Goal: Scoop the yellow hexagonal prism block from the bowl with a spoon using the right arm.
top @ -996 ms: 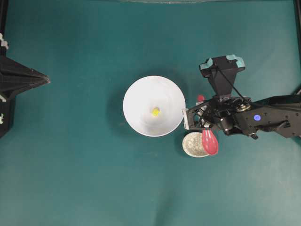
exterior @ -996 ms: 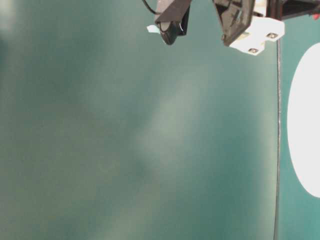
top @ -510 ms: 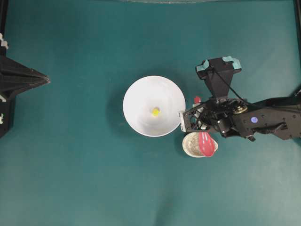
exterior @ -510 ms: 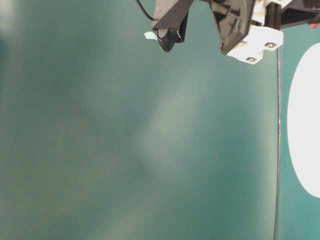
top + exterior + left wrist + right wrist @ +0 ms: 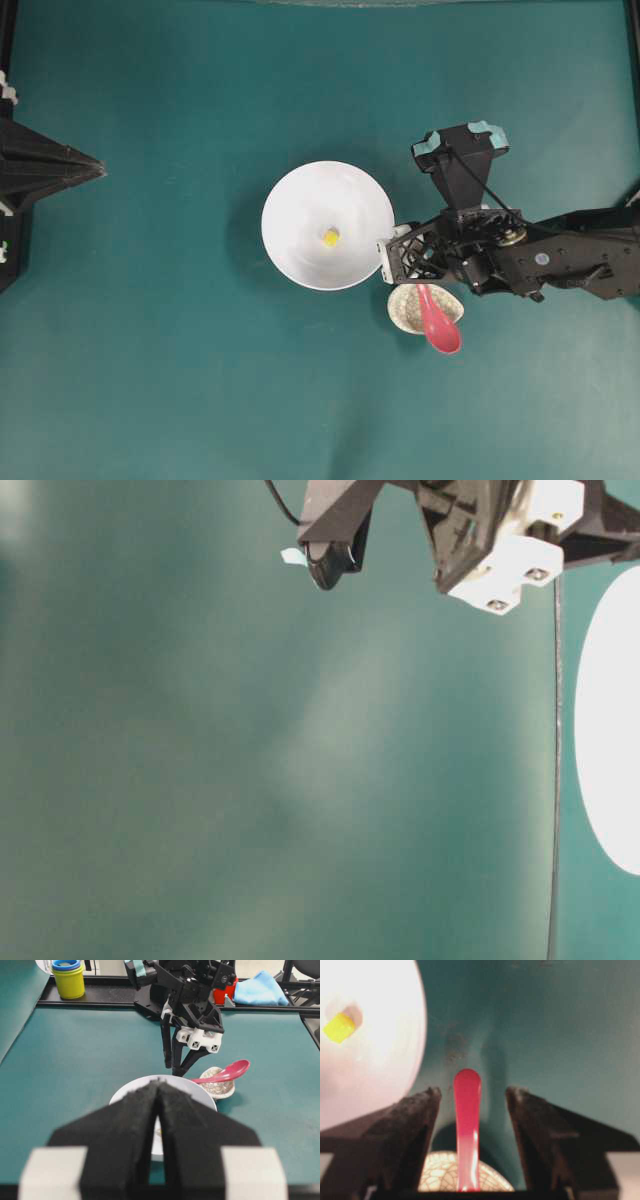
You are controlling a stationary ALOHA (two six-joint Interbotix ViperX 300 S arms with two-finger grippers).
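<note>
White bowl point(image 5: 328, 239) holds the yellow block point(image 5: 330, 237); overhead, the spoon point(image 5: 437, 320) lies across the speckled rest point(image 5: 408, 310). Left wrist view: left gripper point(image 5: 157, 1125) pressed together. Right wrist view: right gripper point(image 5: 472, 1105) spread wide, its fingers point(image 5: 415, 1110) clear of the spoon handle.
</note>
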